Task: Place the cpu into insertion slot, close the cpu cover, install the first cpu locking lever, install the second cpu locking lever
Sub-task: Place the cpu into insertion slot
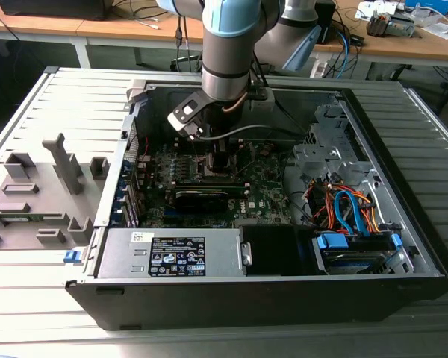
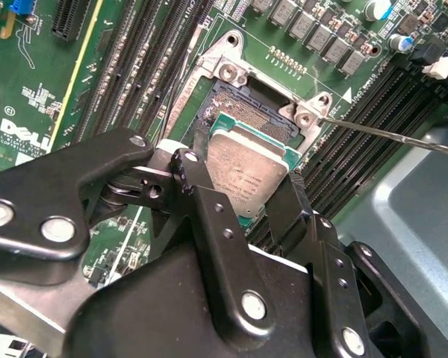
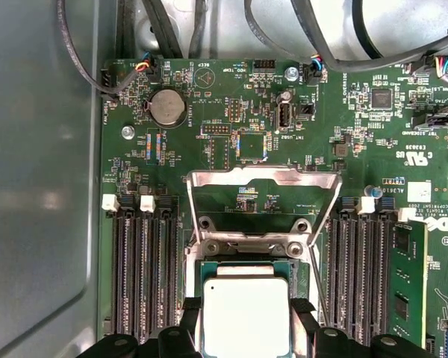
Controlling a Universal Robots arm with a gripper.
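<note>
As you look down past the black fingers (image 2: 286, 205), you see your gripper (image 2: 246, 175) clamped on two opposite edges of the cpu (image 3: 245, 313). The chip hangs slightly tilted right over the open slot (image 2: 243, 98). Just beyond, the cpu cover (image 3: 263, 177) lies swung open on the green board (image 3: 209, 112), inside the computer case (image 1: 246, 302).

Socket (image 2: 246, 97) clear beneath the cpu (image 2: 246, 175); memory slots (image 3: 138, 276) close on either side.
</note>
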